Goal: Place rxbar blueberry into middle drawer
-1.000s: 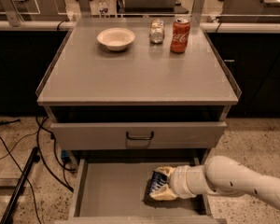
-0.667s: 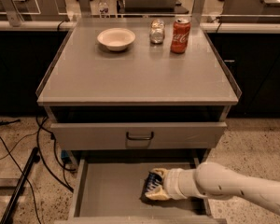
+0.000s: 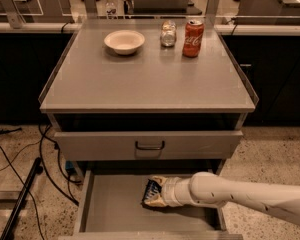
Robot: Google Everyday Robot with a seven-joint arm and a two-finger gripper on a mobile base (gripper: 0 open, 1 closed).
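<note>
The rxbar blueberry, dark blue wrapper with pale print, sits between the fingers of my gripper, low over the floor of the open middle drawer. The gripper is shut on the bar. My white arm reaches in from the lower right and hides the right part of the drawer floor. I cannot tell whether the bar touches the floor.
Above the open drawer is a closed drawer front with a black handle. On the table top stand a white bowl, a small glass jar and a red cola can. Cables and a black stand lie on the floor at left.
My gripper has moved left and a little deeper into the open drawer, carrying the bar with it. Nothing on the table top has moved.
</note>
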